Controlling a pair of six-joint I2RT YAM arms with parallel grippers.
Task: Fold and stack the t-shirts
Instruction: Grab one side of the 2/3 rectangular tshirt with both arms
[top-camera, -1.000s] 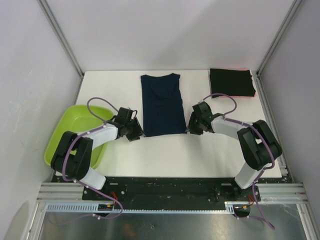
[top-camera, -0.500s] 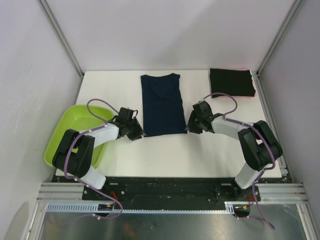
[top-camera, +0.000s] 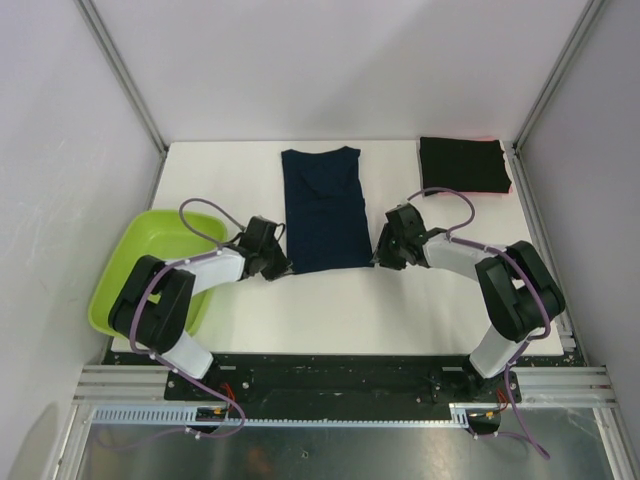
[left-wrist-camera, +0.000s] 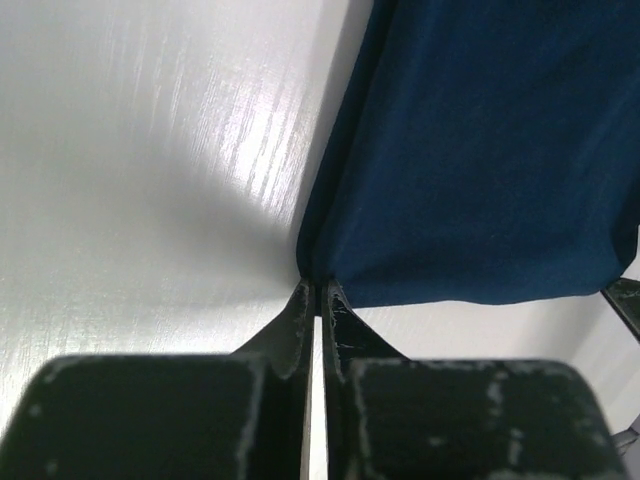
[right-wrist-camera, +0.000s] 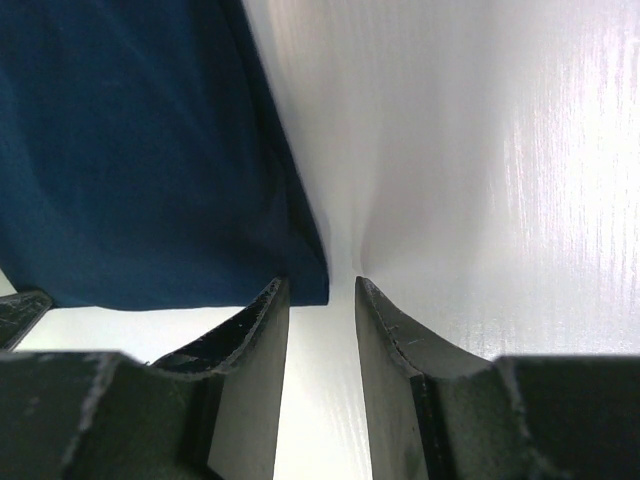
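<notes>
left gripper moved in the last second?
Yes. In the top view the left gripper has edged right, away from the green tub, to the navy t-shirt's near left corner, and closed on it.

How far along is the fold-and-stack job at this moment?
Done: black shirt lies folded at the far right corner. In hand: navy shirt is folded into a long strip; the left hand is pinched shut on its near left corner, the right hand sits open at the near right corner. Left: fold the navy shirt crosswise and stack it on the black one.
</notes>
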